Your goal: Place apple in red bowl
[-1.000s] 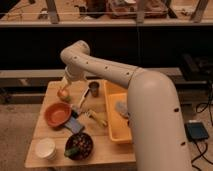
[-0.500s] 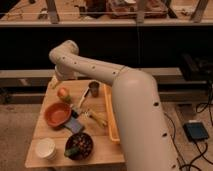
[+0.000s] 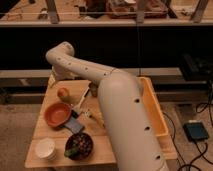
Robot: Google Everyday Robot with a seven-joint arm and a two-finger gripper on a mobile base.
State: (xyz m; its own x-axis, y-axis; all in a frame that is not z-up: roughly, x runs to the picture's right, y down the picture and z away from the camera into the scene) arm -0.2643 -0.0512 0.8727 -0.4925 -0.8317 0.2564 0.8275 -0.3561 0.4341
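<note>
**Asker:** Which step are you on?

**Me:** The reach, I'd say; the grasp is not yet made. My pincer [image 3: 58,80] hangs at the far left of the bench [image 3: 40,129], just above and behind the apple [image 3: 63,93]. It is spread wide, though not fully, with nothing in it.

**Asker:** And the apple?

**Me:** It lies free on the bench, just beyond the red bowl [image 3: 57,114], near the rim but not in it. The bowl looks empty.

**Asker:** What does the next move call for?

**Me:** I should come down so the jaws straddle the apple, close on it and lift clear. Then I carry it a short way over the red bowl and let go low, since a round fruit may roll. I must not drift on to the dark bowl [image 3: 79,146] with mixed contents, or the white cup [image 3: 45,148] beside it. The yellow bin [image 3: 156,107] sits to the right, partly hidden by my arm [image 3: 125,115].

**Asker:** Any brands or writing?

**Me:** None that I can read on anything here.
</note>
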